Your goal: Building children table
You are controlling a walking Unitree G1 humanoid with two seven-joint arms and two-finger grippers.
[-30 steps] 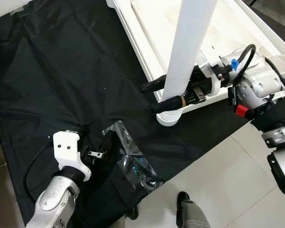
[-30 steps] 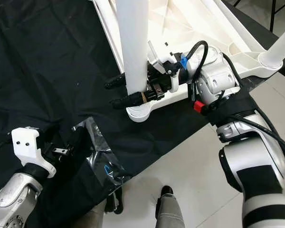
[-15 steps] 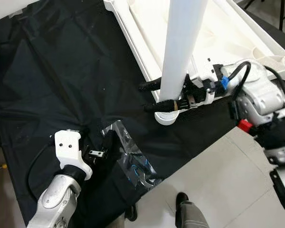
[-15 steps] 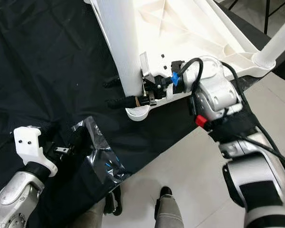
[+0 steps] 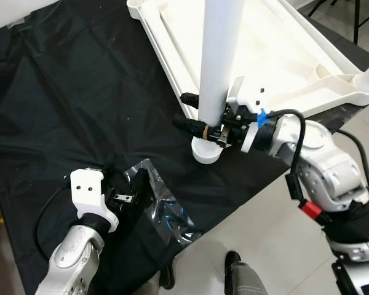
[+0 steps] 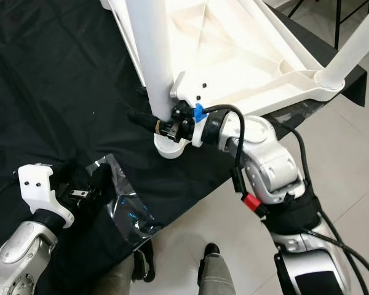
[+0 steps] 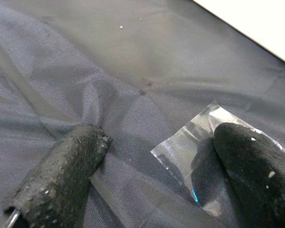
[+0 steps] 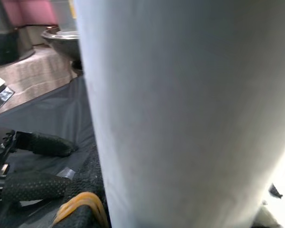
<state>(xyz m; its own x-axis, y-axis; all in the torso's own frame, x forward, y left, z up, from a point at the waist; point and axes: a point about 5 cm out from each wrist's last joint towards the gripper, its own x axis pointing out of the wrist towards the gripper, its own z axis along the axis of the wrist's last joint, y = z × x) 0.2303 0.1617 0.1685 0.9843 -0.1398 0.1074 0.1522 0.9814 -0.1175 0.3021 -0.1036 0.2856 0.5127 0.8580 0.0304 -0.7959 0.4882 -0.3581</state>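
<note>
Nearest, the left end effector (image 5: 124, 192) rests on the black cloth (image 5: 61, 98) with its two fingers spread apart. One fingertip (image 7: 247, 161) sits on a clear plastic bag (image 5: 169, 209). The bag looks empty, with only glints on it.

Farther off, the right end effector (image 5: 200, 123) squeezes a white table leg (image 5: 218, 55) near its bottom, where it stands in a round socket (image 5: 206, 150).

Beyond lies the upside-down white tabletop (image 5: 270, 49) on the desk. A second leg (image 6: 350, 52) is at a far corner. More legs probably remain.
</note>
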